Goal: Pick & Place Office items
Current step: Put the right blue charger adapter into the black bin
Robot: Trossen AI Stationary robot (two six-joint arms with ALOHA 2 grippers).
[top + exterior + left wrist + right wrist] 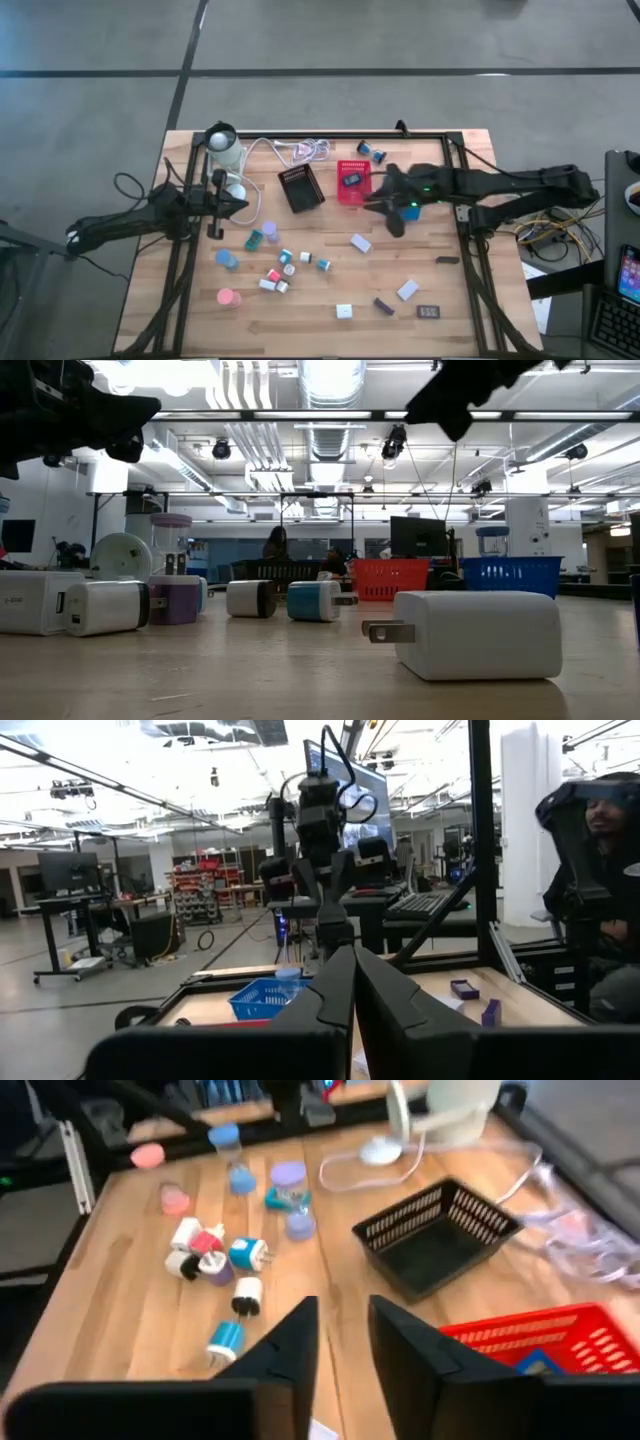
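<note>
red tray (pixel 353 186) sits just beside the right gripper (pixel 392 207), fingers slightly parted, holding nothing; the office items (pixel 272 262) lie partly clustered, partly scattered.

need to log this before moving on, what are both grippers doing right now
left gripper: closed, holding nothing, parked at the table's left side.
right gripper: jaws partly open, empty, above the red mesh tray.

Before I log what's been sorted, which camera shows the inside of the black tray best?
The right wrist view: the black tray sits close, its inside visible and looking empty. The high view shows it small from above. The other views don't show it.
</note>
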